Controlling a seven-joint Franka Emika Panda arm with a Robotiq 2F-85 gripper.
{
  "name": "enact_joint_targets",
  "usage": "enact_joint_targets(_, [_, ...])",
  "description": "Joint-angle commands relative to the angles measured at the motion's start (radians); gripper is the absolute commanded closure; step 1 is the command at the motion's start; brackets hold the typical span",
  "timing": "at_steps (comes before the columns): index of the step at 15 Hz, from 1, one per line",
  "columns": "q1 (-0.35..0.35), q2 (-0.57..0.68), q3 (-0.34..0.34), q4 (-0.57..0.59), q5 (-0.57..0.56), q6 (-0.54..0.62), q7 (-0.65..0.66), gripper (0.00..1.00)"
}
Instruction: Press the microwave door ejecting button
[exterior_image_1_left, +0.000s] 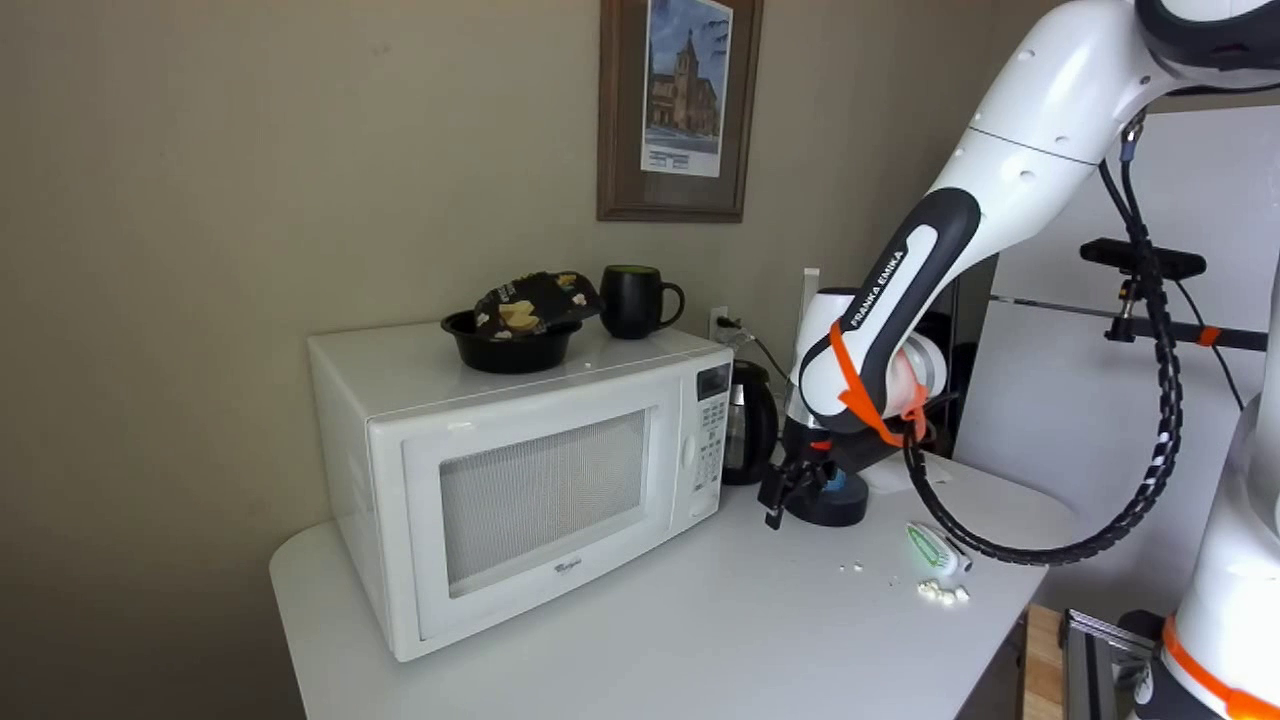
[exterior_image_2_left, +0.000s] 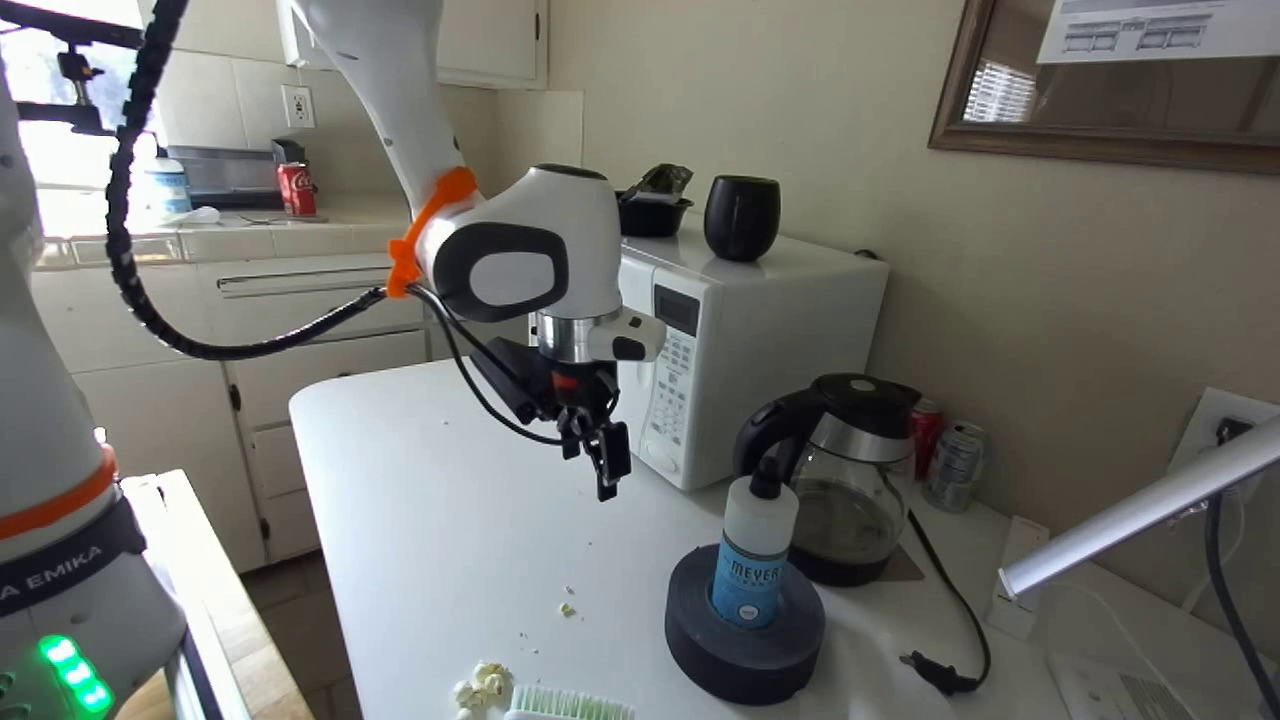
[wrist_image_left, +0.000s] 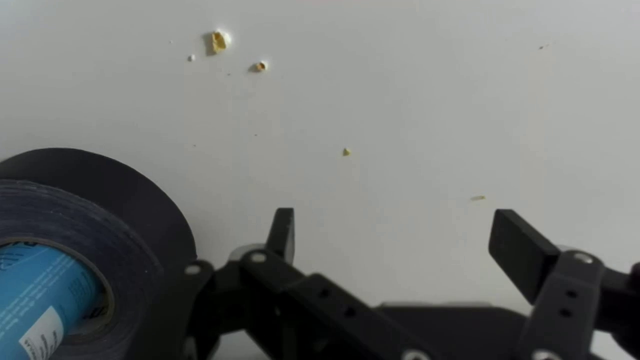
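The white microwave stands on the white table against the wall. Its door is shut and has a wide greyish window. The control panel is at the door's right end in that exterior view. The panel also shows in an exterior view, where the arm covers most of the door. The eject button is too small to make out clearly at the panel's lower end. My gripper points down above the table, apart from the microwave, in front of the panel side. In the wrist view its fingers are wide apart with nothing between them.
A dark tape roll with a blue bottle in it stands near the gripper. A glass kettle stands beside the microwave. A black bowl and mug sit on top. A brush and popcorn bits lie on the table.
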Motion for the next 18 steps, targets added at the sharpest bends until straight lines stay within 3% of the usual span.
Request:
enact_joint_targets(1, [-0.009,-0.002,0.009,0.001,-0.006,-0.003,0.006,0.0])
enact_joint_targets(3, [-0.023,0.021,0.042,-0.01,0.066,0.054,-0.06,0.0])
enact_joint_targets(4, [-0.027,0.03,0.052,-0.014,0.091,0.085,-0.069,0.25])
enact_joint_targets(5, [-0.032,0.031,0.073,-0.022,0.155,0.121,-0.121,0.27])
enact_joint_targets(9, [-0.082,0.062,0.188,-0.019,0.301,0.249,-0.235,0.58])
enact_joint_targets(14, [-0.189,0.129,0.337,0.026,0.358,0.303,-0.287,0.96])
enact_joint_targets(15, [-0.218,0.144,0.366,0.034,0.359,0.312,-0.291,1.0])
enact_joint_targets(18, [-0.321,0.192,0.447,0.061,0.337,0.36,-0.3,1.0])
